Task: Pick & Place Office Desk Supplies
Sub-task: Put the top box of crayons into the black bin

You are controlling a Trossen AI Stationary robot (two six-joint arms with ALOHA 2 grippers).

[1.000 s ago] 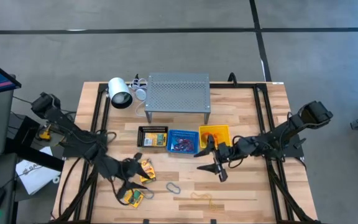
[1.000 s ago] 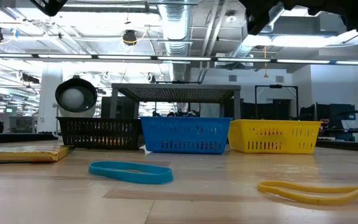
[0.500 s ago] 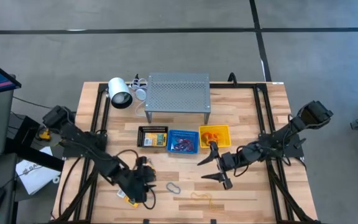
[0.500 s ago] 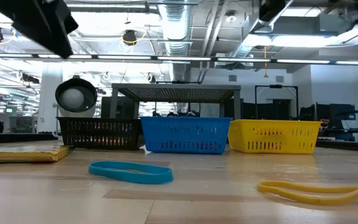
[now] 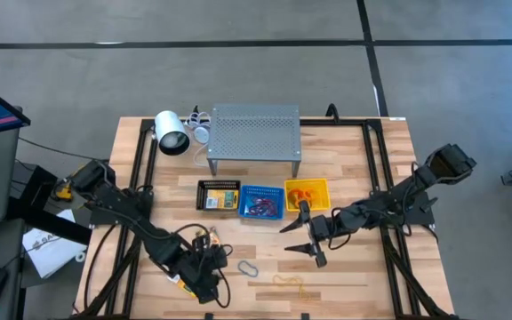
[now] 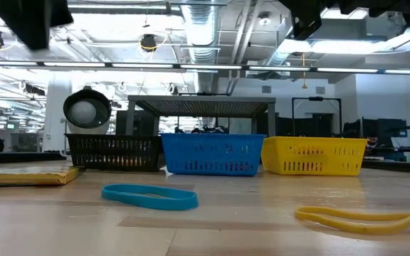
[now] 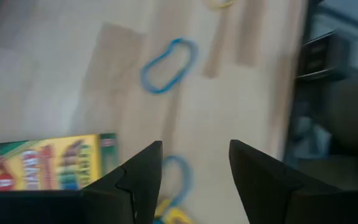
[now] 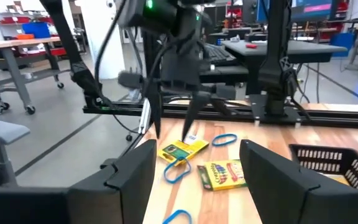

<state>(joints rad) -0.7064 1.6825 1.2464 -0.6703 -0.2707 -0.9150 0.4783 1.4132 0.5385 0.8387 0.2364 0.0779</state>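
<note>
Yellow crayon packs (image 8: 224, 174) and band loops lie loose on the wooden table (image 5: 354, 276) in front of the three baskets, and your left gripper (image 7: 191, 180) hangs over them with jaws apart and nothing between them, so this looks like the approach to a pick. The nearest pack (image 7: 42, 165) lies flat, its long side running across your fingers' gap, so you would likely turn the wrist before lowering. Your right gripper (image 5: 305, 240) waits unclenched and empty beside the yellow basket (image 5: 307, 193).
</note>
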